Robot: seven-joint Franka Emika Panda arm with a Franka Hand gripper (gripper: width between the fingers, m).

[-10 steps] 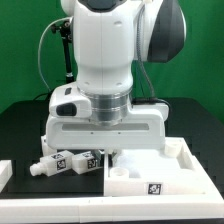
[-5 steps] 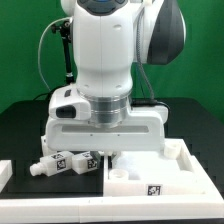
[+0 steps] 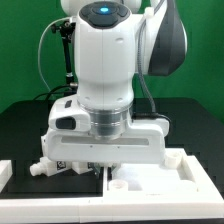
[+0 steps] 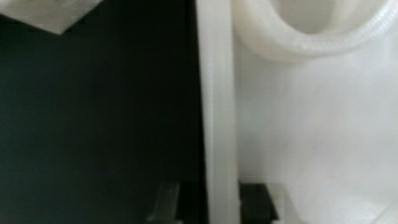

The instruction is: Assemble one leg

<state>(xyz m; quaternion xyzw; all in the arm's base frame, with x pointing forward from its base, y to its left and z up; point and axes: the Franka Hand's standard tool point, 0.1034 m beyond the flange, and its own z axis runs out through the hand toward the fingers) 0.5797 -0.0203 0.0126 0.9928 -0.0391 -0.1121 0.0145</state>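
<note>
Currently, in the exterior view, the arm's body fills the centre, with the gripper's fingers showing below it; the leg (image 3: pixel 42 167) lies on the black table (image 3: pixel 20 125) at lower left, just beside the white panel (image 3: pixel 150 180). In the wrist view, the fingertips (image 4: pixel 171 203) sit narrowly astride the panel's thin rim (image 4: pixel 215 100). Judged, the rim should stay centred, and any shift should be slow.

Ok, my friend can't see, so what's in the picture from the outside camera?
A big white robot arm leans low over a black table, its gripper's fingers showing below its wide wrist. A small white leg lies on the table at the exterior view's left, beside a large white panel.
</note>
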